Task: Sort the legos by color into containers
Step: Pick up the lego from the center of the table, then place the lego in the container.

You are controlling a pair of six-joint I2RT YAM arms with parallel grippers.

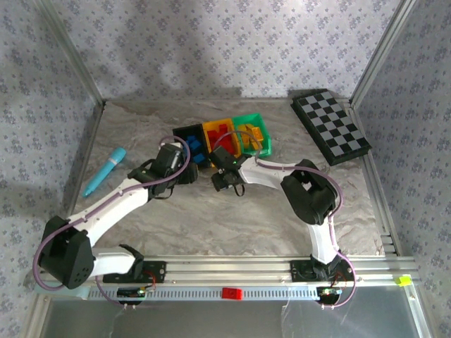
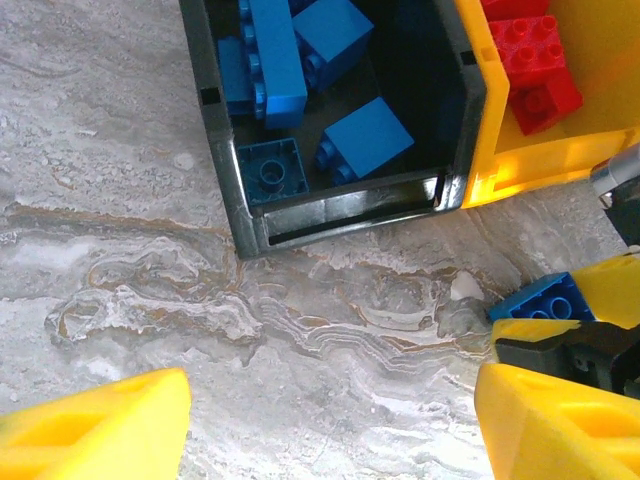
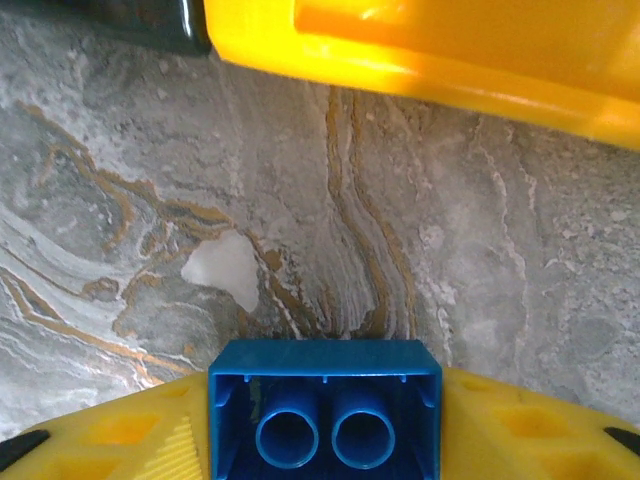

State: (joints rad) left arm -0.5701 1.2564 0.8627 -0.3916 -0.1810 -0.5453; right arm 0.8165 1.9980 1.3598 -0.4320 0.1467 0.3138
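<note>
Sorting is judged nearly done: blue legos [image 2: 275,60] are seen in the black bin [image 2: 340,205], red legos [image 2: 530,60] in the yellow bin [image 2: 485,150], orange legos [image 1: 252,137] in the green bin [image 1: 248,118]. One blue lego [image 3: 325,400] is being clamped in the R gripper [image 1: 224,179], low at 6 o'clock of yellow bin, not yet binned. L gripper [image 2: 330,425] is held wide apart, empty, at 6 o'clock of black bin

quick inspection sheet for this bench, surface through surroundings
surface: marbled tabletop, one pale spot
job's things: black bin holds blue bricks, yellow bin red bricks, green bin orange bricks; one blue brick outside
clutter: cyan marker, checkerboard, small red piece at the near edge
grippers: left gripper open, empty, in front of the black bin; right gripper closing on the blue brick
cables: purple cables loop along both arms
surroundings: patterned walls, metal frame
</note>
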